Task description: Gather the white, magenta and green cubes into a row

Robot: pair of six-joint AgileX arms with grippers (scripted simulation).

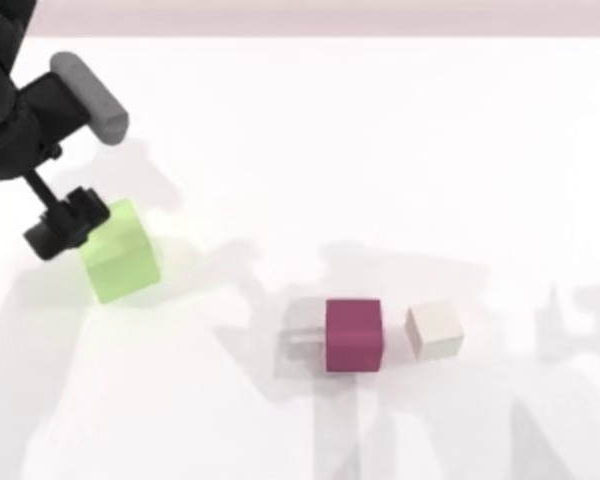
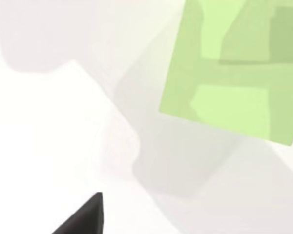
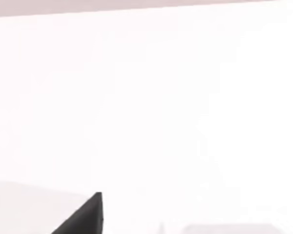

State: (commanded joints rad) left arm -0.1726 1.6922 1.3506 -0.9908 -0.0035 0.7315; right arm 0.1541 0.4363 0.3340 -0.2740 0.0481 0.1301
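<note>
The lime green cube [image 1: 120,250] sits on the white table [image 1: 310,150] at the left. My left gripper [image 1: 65,225] hangs over its upper-left corner, open, holding nothing. In the left wrist view the green cube [image 2: 234,68] lies ahead of one dark fingertip [image 2: 85,219] with bare table between them. The dark magenta cube [image 1: 353,335] rests at centre front, and the small off-white cube [image 1: 435,331] sits just to its right with a narrow gap. My right arm is outside the top view; its wrist view shows one fingertip [image 3: 85,219] over bare table.
The table's far edge [image 1: 310,35] runs along the top of the top view. The left arm's dark links and grey cylinder [image 1: 90,97] fill the top-left corner. Wide bare table lies between the green cube and the other two.
</note>
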